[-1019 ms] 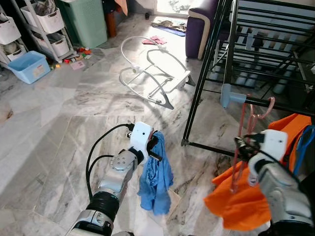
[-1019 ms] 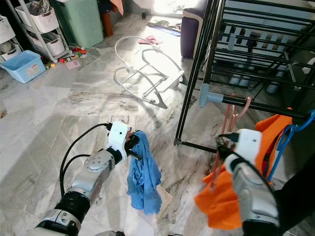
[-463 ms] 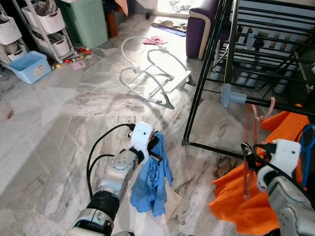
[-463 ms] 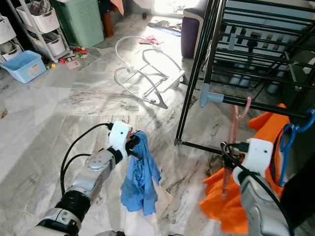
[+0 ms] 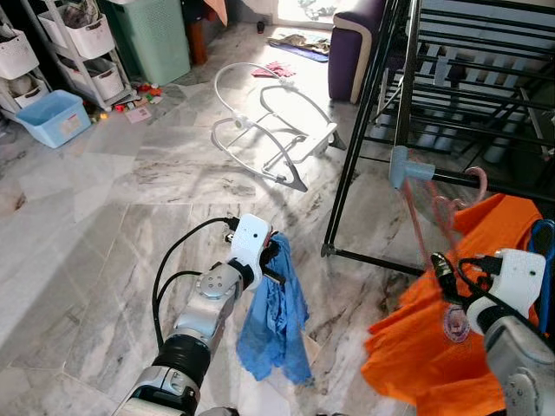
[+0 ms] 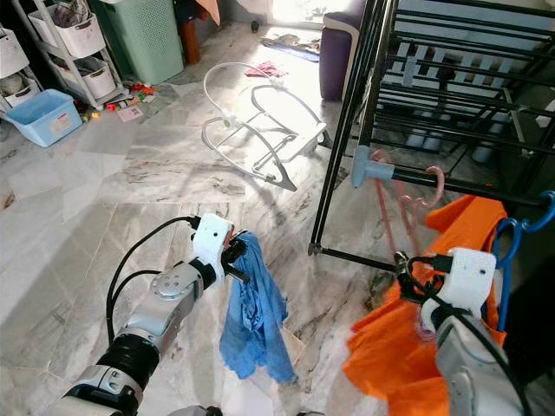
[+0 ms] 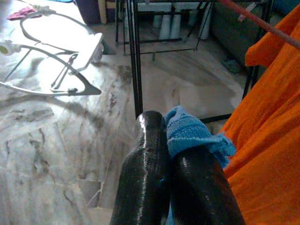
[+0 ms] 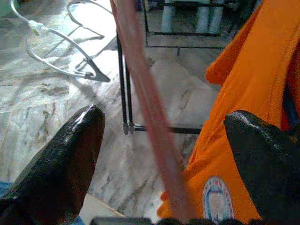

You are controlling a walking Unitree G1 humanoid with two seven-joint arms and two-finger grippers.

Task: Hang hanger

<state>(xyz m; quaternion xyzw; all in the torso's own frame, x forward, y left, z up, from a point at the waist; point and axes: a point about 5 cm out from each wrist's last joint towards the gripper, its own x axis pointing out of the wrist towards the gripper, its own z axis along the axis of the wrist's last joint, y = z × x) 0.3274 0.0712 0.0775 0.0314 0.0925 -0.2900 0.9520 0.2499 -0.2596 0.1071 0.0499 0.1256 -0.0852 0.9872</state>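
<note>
An empty pink hanger in front of an orange shirt hangs tilted, its hook over the black rail of the drying rack. My right gripper sits low on the hanger beside the shirt. In the right wrist view its fingers stand wide apart, open, with the pink hanger bar passing between them. My left gripper is held out over the floor, shut on a blue cloth that dangles from it; the cloth bunches over the fingertips.
A white wire bouncer frame lies on the marble floor ahead. A purple sofa stands beyond the rack. At the back left are a green basket, a blue bin and shelves. A blue hanger hangs at the right.
My right gripper has moved right. The pink hanger has shifted its tilt a little, and the orange shirt hangs about as high as before. The left arm has stayed put; its blue cloth sways.
</note>
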